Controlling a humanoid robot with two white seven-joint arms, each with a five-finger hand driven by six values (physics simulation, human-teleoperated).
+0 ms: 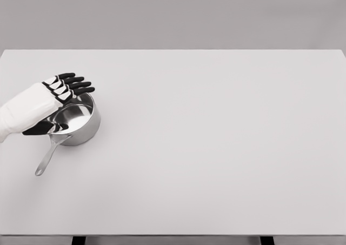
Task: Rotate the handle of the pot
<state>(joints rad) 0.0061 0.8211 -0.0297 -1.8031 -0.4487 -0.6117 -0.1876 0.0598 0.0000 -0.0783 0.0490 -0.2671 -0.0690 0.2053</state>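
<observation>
The left hand, fingers spread and holding nothing, is held over the pot on the bench; the handle could be missed, the pot shoved instead.

Bare simulated tabletop (grey backdrop)

The left hand has a smooth white shell over its back and forearm, black fingers with white plates across the knuckles, and a black thumb below
</observation>
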